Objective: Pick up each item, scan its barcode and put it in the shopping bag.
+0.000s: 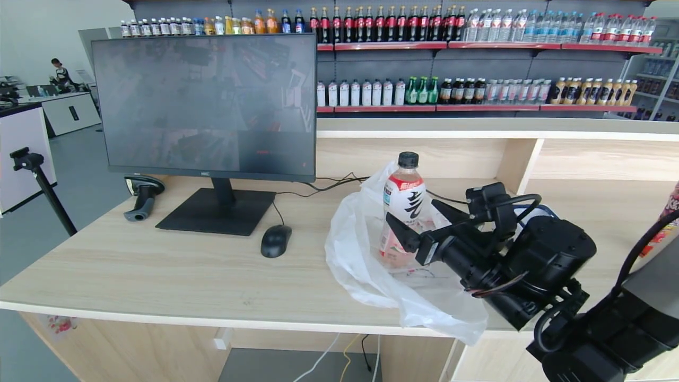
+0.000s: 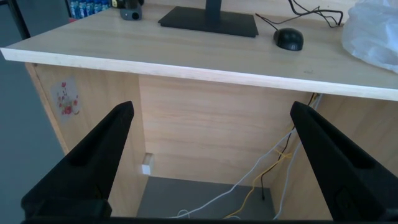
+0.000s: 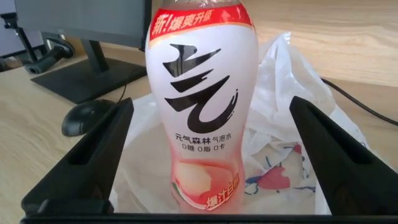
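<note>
Desk (image 1: 159, 276) carries the shopping bag (image 1: 360, 265). The bottle (image 1: 403, 196) stands on the bag, long axis vertical. My right tool (image 3: 211, 106) is open and straddles the bottle, not gripping. My left tool (image 2: 211, 112) is open, well clear of the bag.

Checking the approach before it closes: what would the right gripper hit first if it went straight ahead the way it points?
The right gripper would first meet the pink drink bottle, upright on the white shopping bag and centred between its open jaws. The gap left is hard to judge.
</note>
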You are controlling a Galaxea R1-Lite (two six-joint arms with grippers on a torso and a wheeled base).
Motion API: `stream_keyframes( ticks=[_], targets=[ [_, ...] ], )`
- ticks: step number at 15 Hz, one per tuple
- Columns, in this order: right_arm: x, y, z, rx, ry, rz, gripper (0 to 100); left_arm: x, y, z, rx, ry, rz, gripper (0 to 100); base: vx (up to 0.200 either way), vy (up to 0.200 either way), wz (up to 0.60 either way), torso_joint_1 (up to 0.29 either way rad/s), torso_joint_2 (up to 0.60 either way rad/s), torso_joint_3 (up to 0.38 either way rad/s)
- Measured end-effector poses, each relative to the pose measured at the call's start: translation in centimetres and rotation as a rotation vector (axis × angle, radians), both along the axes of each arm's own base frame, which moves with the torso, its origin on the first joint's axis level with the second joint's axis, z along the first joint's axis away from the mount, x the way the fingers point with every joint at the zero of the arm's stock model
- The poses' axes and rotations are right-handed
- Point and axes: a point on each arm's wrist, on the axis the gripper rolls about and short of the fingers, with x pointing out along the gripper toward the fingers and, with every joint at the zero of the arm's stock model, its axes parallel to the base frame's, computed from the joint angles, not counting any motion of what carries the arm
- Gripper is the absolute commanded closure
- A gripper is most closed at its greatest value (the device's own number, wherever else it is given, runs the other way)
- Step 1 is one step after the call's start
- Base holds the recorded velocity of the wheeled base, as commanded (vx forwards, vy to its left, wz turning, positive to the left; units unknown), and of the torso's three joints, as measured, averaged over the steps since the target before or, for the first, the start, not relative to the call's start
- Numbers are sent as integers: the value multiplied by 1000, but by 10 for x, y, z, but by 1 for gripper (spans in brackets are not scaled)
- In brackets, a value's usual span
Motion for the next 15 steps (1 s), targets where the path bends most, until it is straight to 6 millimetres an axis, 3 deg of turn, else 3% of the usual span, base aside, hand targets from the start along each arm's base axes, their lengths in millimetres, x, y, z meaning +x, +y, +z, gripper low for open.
stream_keyframes(
  ticks=[3,8,15],
  targets=[
    [-9,-4,12,31,-18,7,0,0,0,0,0,0,0,0,0,0,0,0,0,0],
    [-24,-12,27,61,-46,14,0,0,0,0,0,1,-1,0,-200,0,0,6,7,0],
    [-31,-17,28,58,-42,13,0,0,0,0,0,0,-1,0,0,0,0,0,0,0]
  ],
)
